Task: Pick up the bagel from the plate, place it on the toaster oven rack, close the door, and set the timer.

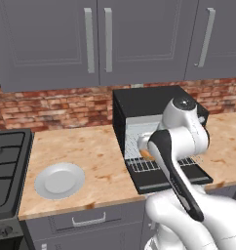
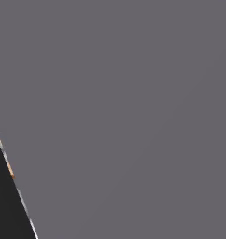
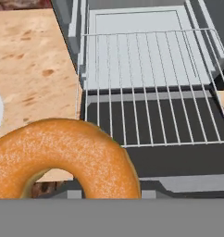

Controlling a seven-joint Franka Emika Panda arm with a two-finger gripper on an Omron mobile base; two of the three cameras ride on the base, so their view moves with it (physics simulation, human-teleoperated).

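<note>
1. Close against the hand camera you see the bagel (image 3: 63, 157), golden-orange, its hole low and left in the hand view. It hangs in front of the open toaster oven (image 1: 154, 110), clear of the plate.
2. Your pincer's fingertips show at the bottom of the hand view, one on each side of the bagel's right part. They read as pressed in tight, and from how the bagel rides with the hand I judge them to be pinching it.
3. Past the bagel in the hand view lies the toaster oven rack (image 3: 146, 88), a silvery wire grid pulled partly out over the door (image 3: 178, 159). The door is dropped flat, black, between the bagel and the cavity.
4. This is the relation your next move turns on: the rack sits ahead of the bagel and to its right as the hand sees it, and lower. The bagel's near edge appears to overlap the rack's front left corner. You would carry it forward and right until it hangs over the wires, then lower it.
5. From the left base view, the arm's wrist (image 1: 181, 132) covers the oven mouth, with a sliver of orange just beside it.
6. Well off to the left on the counter (image 1: 90, 151) lies the plate (image 1: 59, 180), bare and light grey.
</note>
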